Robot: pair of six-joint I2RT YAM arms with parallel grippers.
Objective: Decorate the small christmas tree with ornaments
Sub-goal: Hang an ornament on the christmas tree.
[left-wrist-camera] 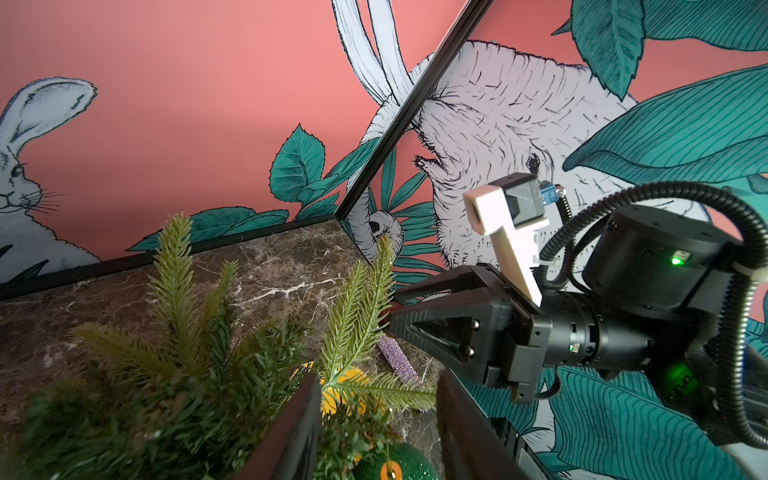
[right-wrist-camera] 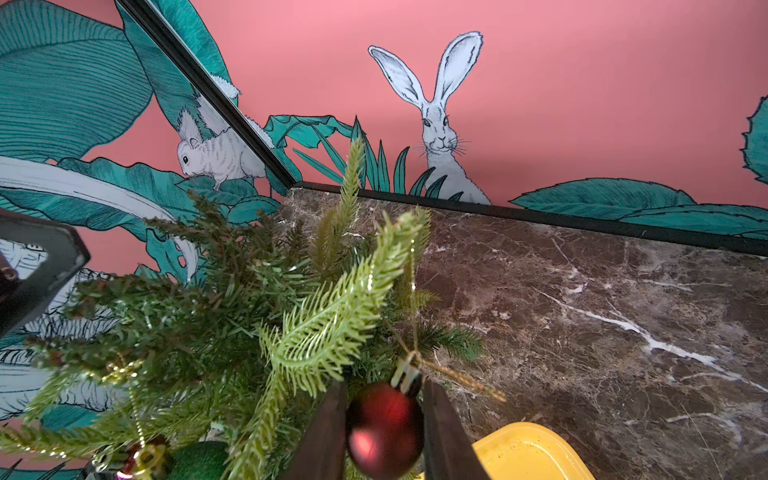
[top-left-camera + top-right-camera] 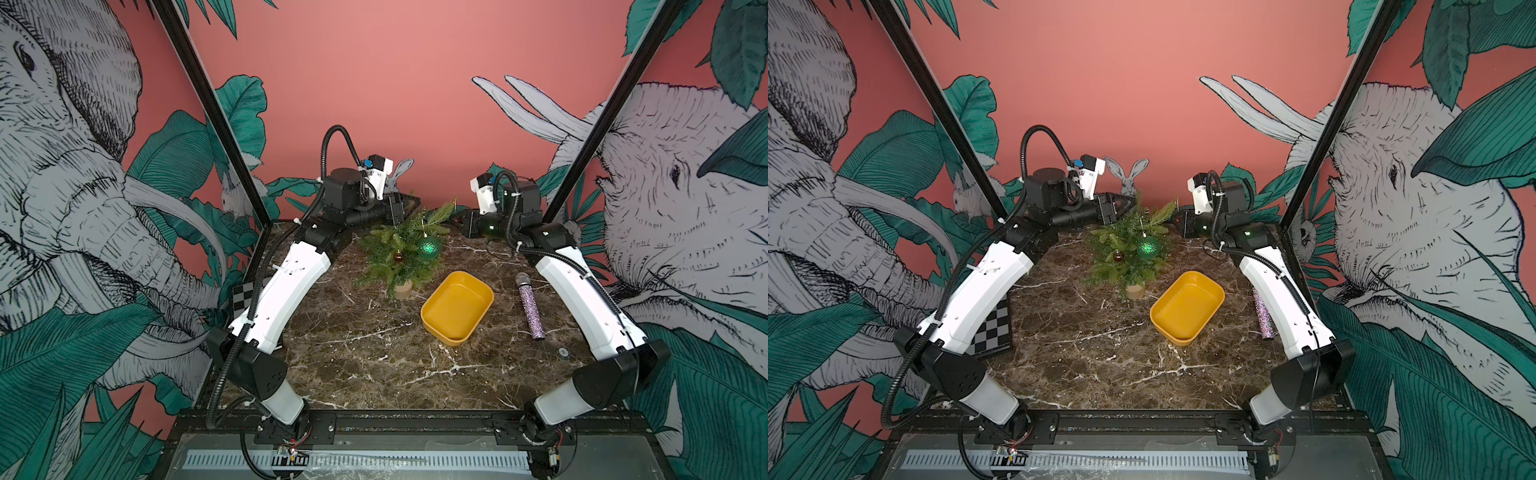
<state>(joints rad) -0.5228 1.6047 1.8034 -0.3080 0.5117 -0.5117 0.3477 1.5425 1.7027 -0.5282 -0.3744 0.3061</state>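
My right gripper (image 2: pixel 384 388) is clenched on a small dark red ball (image 2: pixel 384 432), right at the upper branches of the small christmas tree (image 3: pixel 399 249). My left gripper (image 1: pixel 379 376) is released, with a branch tip between its jaws. A glittery green ball (image 3: pixel 428 247) and a second red ball (image 3: pixel 398 256) hang on the tree, which stands near the yellow tray (image 3: pixel 457 307).

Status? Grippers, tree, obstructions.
Right gripper shut on red ball beside tree. Left gripper open around a branch. Green ball, second red ball hang on tree. Only foliage between.
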